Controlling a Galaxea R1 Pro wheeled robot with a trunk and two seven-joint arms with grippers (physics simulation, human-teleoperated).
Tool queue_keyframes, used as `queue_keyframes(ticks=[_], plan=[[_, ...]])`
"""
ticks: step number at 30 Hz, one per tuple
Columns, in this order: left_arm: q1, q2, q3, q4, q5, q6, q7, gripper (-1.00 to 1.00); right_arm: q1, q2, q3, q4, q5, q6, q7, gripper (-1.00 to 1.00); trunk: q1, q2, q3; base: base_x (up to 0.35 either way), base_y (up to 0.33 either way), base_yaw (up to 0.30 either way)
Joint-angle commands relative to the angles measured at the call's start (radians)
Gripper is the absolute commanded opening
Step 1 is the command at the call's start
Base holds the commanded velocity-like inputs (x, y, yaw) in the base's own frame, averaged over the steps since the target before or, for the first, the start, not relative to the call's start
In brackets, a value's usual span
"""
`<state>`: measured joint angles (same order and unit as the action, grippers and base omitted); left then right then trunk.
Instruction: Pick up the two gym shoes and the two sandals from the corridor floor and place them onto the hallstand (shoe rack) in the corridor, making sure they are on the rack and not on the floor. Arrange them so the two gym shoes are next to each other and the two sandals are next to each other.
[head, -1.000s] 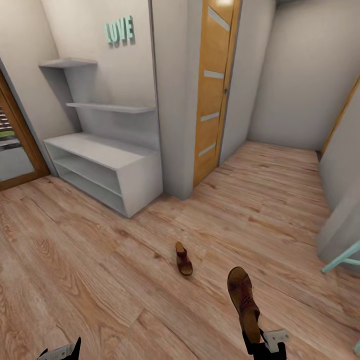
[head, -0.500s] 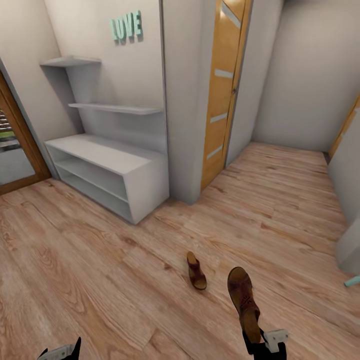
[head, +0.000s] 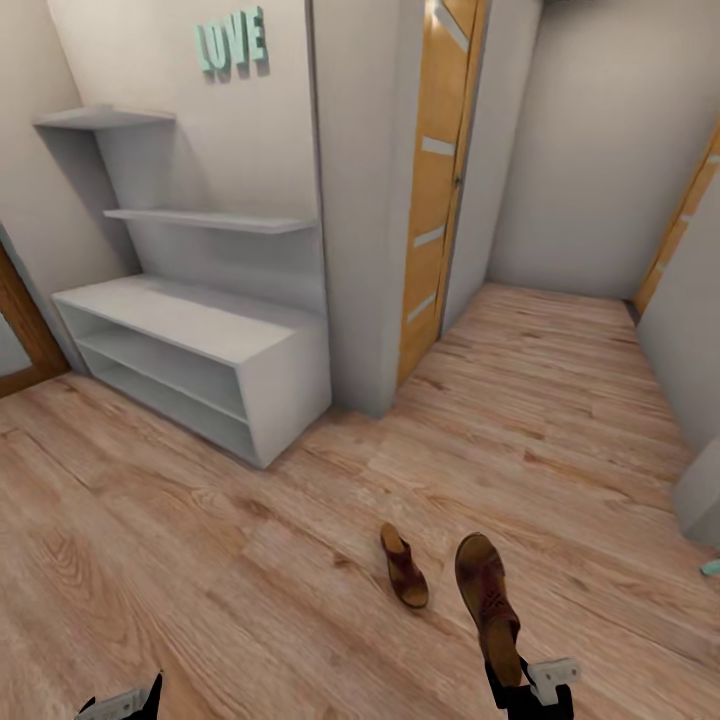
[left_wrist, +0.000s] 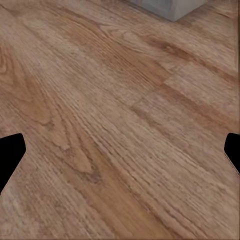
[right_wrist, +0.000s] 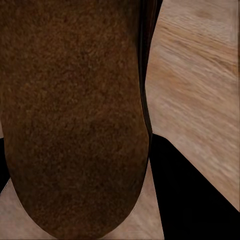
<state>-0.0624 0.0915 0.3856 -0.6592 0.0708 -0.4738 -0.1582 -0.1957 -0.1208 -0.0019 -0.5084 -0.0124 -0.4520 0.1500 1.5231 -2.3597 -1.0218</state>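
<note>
head view: one sandal (head: 489, 600) is carried by the right gripper (head: 522, 688), clamped at its heel end, with the toe pointed away from the robot. the second sandal (head: 404, 566) is left lying on the corridor floor (head: 200, 540), just ahead of and to the left of the right gripper, close beside the held one but apart from it. the hallstand (head: 190, 350) is found well ahead of both grippers, to the left, against the wall under the teal "love" letters (head: 230, 45); its bench top, two shelf slots and stepped back shelves are seen bare. no gym shoes are made out. compared with the pictures of a second ago, the whole scene is shifted: the floor sandal is brought lower in the picture and nearer, and the hallstand is drawn larger, while the held sandal is kept at the same place. this is read as a move of the camera and base, not of the things. right wrist view: the held sandal's brown insole (right_wrist: 75, 115) is pressed close before the lens. left wrist view: the left gripper (left_wrist: 120, 150) is shown with fingertips wide apart and nothing between them, over bare planks. by judgement, a free left gripper near the floor sandal allows both to be taken to the rack together.
</note>
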Motion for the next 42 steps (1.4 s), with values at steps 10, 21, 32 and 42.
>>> queue_keyframes(ticks=[10,21,32,42], plan=[[-0.001,-0.001,0.002,0.001,0.007,-0.002,-0.009,1.0,-0.001,0.0,0.0,0.001,-0.005,-0.002,0.005,-1.0,0.0,0.0,-0.001,0.234,0.237,-0.265],[-0.001,0.0,0.002,0.001,0.007,-0.003,-0.009,1.0,-0.001,0.0,-0.001,0.0,-0.005,-0.002,0.005,-1.0,0.0,0.0,-0.004,0.233,0.238,-0.195],[-0.001,0.0,0.004,0.001,0.015,-0.003,-0.012,1.0,-0.001,0.0,-0.001,-0.001,-0.006,-0.002,0.005,-1.0,0.0,0.0,-0.017,0.1,0.286,-0.157],[-0.001,0.001,0.003,0.001,0.015,-0.003,-0.013,1.0,-0.001,0.0,-0.001,-0.001,-0.006,-0.002,0.005,-1.0,0.0,0.0,-0.03,0.003,0.305,-0.177]])
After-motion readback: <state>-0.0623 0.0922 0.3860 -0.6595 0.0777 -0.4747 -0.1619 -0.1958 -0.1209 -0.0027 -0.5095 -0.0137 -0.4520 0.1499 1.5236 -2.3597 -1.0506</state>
